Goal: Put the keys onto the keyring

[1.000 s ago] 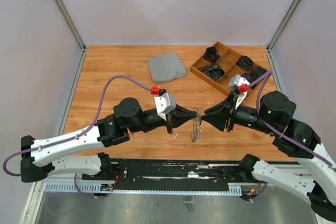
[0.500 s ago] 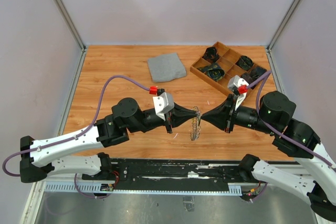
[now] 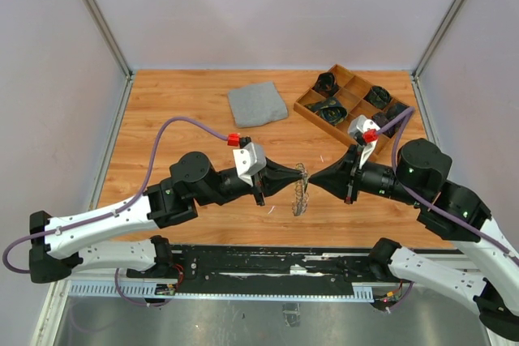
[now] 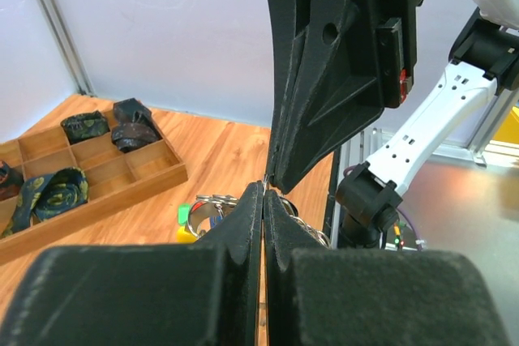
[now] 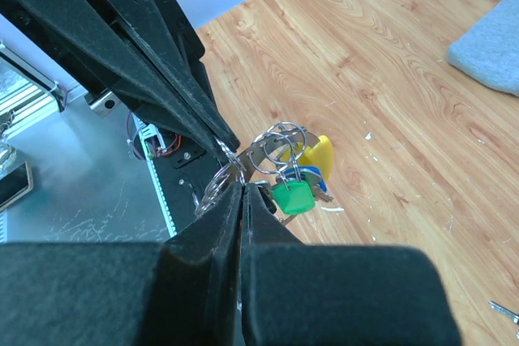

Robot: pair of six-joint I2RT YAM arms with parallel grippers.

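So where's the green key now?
In the right wrist view, the green key hangs mid-picture beside the yellow key, just in front of the shut jaws' tips.

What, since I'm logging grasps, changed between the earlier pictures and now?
The right gripper stayed in place by the left gripper and its fingers shut, seemingly on the keyring hanging between them. The left gripper stayed shut on the keyring; the grey cloth and wooden tray did not move.
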